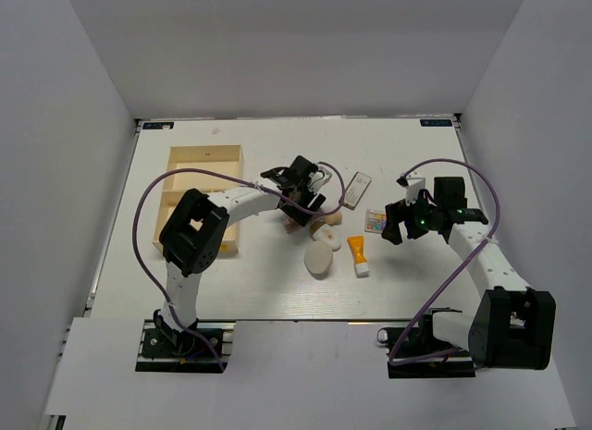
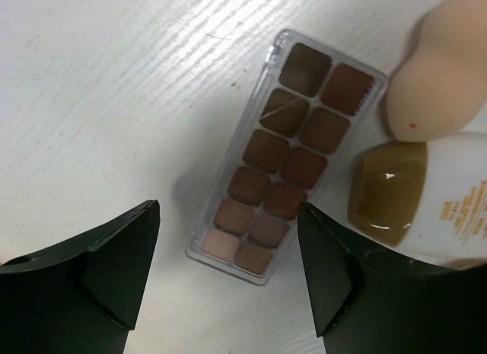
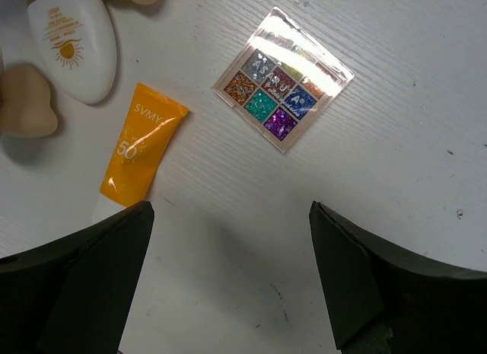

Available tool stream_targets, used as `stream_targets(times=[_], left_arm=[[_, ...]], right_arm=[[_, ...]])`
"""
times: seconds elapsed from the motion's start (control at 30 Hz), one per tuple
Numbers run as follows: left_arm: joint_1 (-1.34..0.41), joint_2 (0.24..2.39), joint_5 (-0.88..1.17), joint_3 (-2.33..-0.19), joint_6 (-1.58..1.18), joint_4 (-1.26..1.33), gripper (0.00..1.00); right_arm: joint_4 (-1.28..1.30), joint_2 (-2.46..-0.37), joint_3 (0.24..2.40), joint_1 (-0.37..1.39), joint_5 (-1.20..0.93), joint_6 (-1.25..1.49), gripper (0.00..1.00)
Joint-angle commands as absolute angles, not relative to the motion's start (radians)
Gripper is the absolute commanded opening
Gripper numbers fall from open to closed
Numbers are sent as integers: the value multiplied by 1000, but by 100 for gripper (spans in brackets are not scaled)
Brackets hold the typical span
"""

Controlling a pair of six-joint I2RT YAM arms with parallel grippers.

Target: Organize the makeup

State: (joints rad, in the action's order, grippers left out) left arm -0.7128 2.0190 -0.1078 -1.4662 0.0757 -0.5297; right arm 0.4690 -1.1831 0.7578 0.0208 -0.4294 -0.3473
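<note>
My left gripper (image 1: 299,206) is open and hovers over a slim clear case of brown shades (image 2: 285,152), which lies flat between its fingers (image 2: 114,266). A beige sponge (image 2: 441,72) and a white oval sunscreen bottle with an amber end (image 2: 392,190) lie just to its right. My right gripper (image 1: 400,228) is open and empty above bare table, next to the multicolour square palette (image 3: 283,80). The orange tube (image 3: 144,152), the white sunscreen bottle and a beige sponge (image 3: 27,103) lie to the left. A second slim case (image 1: 359,185) lies further back.
The light wooden compartment tray (image 1: 203,157) stands at the back left, beside the left arm. The makeup is clustered mid-table: sunscreen bottle, sponge (image 1: 326,232), tube (image 1: 357,254), palette (image 1: 375,221). Grey walls enclose the white table (image 1: 277,282).
</note>
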Motion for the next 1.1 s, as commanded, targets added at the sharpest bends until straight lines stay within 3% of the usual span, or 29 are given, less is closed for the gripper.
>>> stream_targets(times=[0.0,0.2,0.6,0.8,0.97,1.07], left_arm=[[-713,1951,-37,-1442,117,-503,83],[-713,1954,55,-1411,121,-476,83],[-723,2034,-35,-1416,101,-453,80],[-723,2049,-106,-1371,80,-445,66],[-723,2028,-167,-1382,45,-457,40],[-723,1999,-183,-1410,12,-462,32]], right_arm=[[474,-1195,802,23,-449,-350,89],[476,-1203,808,21,-446,-351,89],[480,-1200,811,23,-442,-350,89],[480,-1192,810,20,-440,-351,89],[483,-1190,810,21,-439,-351,89],[483,-1187,810,20,-439,-351,89]])
